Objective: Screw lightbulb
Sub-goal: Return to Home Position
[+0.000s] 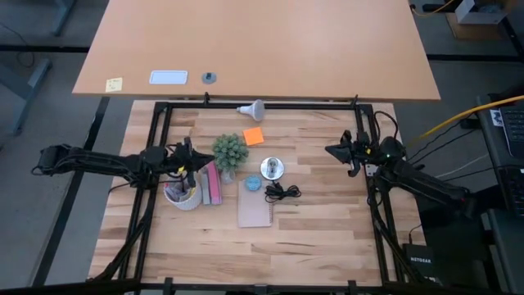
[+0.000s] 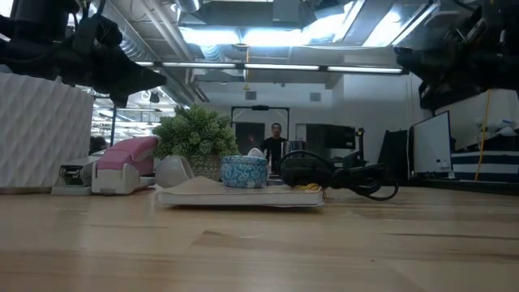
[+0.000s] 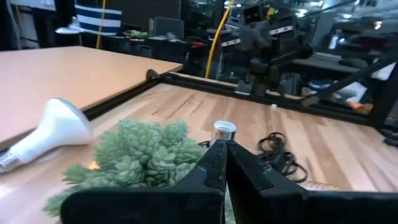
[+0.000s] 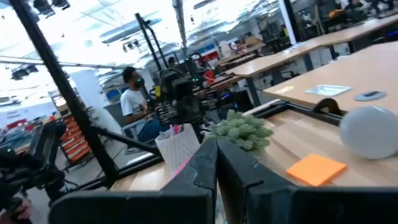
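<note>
Lightbulb (image 1: 252, 107) flat by far rail (image 1: 311, 105) — black NETGEAR box (image 1: 418, 260) off-table

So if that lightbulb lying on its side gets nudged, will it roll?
The lightbulb lies on its side with a wide globe and narrow neck, so it would probably roll in a curve, not straight. Its smooth globe looks slippery and likely fragile. The left gripper and right gripper are both well away from it.
</note>
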Controlling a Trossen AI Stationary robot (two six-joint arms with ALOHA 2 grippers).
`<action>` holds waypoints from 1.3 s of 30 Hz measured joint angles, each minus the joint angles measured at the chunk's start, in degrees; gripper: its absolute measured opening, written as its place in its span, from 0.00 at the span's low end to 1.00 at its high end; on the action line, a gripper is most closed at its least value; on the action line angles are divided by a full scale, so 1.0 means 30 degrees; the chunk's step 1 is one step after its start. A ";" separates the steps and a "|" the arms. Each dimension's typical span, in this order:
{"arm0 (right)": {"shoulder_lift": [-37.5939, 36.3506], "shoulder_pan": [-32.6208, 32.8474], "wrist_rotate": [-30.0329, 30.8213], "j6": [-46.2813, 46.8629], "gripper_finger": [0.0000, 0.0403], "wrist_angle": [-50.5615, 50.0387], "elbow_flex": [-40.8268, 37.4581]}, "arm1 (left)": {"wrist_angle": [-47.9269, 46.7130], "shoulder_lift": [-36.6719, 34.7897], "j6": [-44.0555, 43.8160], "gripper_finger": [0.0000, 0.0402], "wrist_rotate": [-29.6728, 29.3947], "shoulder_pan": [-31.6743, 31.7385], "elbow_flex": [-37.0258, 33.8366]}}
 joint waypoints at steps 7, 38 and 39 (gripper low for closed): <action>0.0007 0.3555 0.3140 -0.1432 0.03 0.0359 -0.0022 | 0.0076 0.0004 0.1367 0.00 -0.0214 0.0000 -0.0025; 0.0000 0.7979 0.7223 -0.5383 0.03 -0.4314 -0.0073 | -0.4604 -0.0023 -0.1034 0.00 -0.0817 0.0022 0.0040; 0.0007 0.7979 0.7223 -0.5383 0.03 -0.4419 -0.0073 | -0.4670 -0.0018 -0.1407 0.00 -0.0836 0.0022 0.0040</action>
